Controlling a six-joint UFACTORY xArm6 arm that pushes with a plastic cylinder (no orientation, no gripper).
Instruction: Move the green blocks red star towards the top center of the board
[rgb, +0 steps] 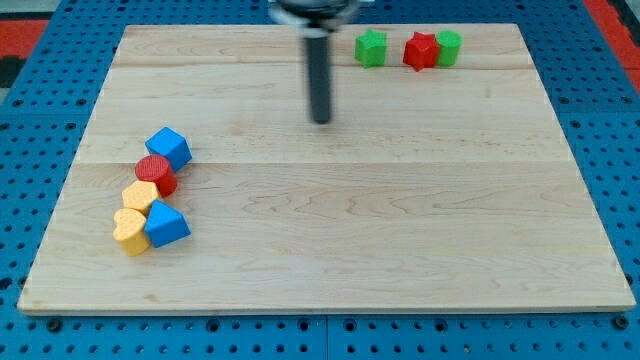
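A pale wooden board (330, 240) lies on a blue pegboard surface (40, 330) that frames it on all sides. Nearest the board's bottom-left corner a cluster of blocks runs up along the left edge: a yellow block (130, 231) touching a blue block (166, 225), a second yellow block (141, 195) just above them, then a red cylinder (157, 174), and a blue cube-like block (169, 148) at the top of the cluster. Farther up, near the middle of the board's upper half, the dark rod comes down and my tip (321, 121) is moving over bare wood, well apart from every block; there are no jaws to report, only the rod's end. At the top edge, right of centre, sit a green star-like block (371, 47), then the red star (420, 50) touching a green block (447, 47) on its right.
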